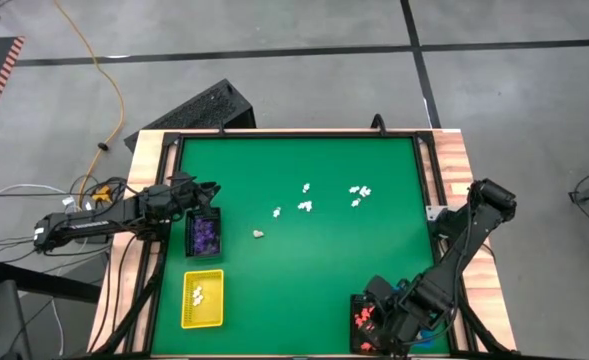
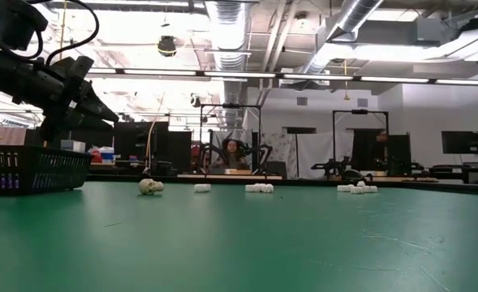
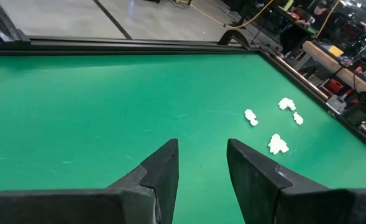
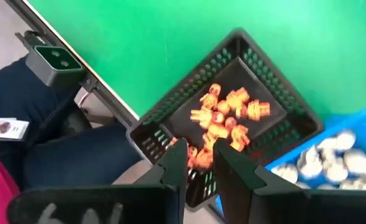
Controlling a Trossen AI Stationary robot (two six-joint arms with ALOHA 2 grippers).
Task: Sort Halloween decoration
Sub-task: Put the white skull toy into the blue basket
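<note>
Right gripper hangs over the black tray of orange figurines, fingers slightly spread, nothing pinched; left gripper sits above the purple tray, fingers spread, empty; white figurines lie scattered mid-mat; 1 cream skull nearby.
</note>
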